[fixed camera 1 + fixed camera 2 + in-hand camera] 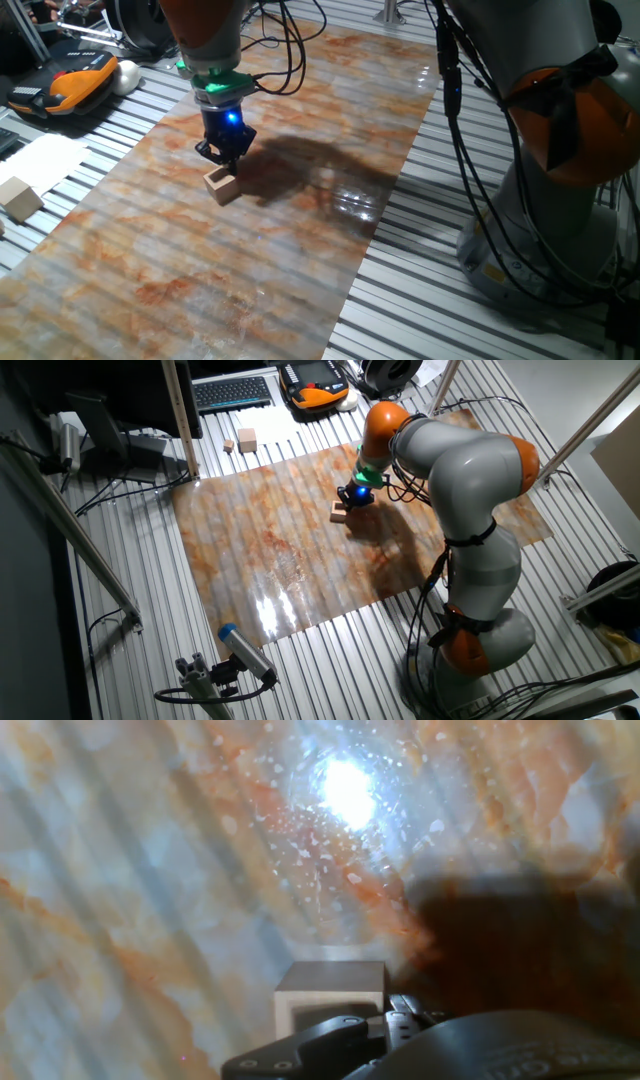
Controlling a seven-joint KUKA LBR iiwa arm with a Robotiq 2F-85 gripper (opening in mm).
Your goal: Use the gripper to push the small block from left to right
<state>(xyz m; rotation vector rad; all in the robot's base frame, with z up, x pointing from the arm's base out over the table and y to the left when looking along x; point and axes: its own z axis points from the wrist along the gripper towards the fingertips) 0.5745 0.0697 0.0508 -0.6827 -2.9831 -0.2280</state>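
Behind gripper (226,158), small block (222,185) partly hidden; jaw shut.

Matt wooden small block (222,185), glossy mat (300,240)

The small block (222,184) sits on the mat (250,260) — the claw (223,153) just behind it.

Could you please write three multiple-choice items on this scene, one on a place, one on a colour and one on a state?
1. Where is the small block?
A. Right at the gripper tips
B. At the mat's far corner
C. Off the mat

2. What colour is the light on the gripper?
A. Red
B. Blue
C. White

3. How does the small block rest?
A. Lifted
B. Stacked on another block
C. Flat on the marbled mat

Answers: 1 A, the tips stand just above it; 2 B, it glows blue; 3 C, it sits on the mat.
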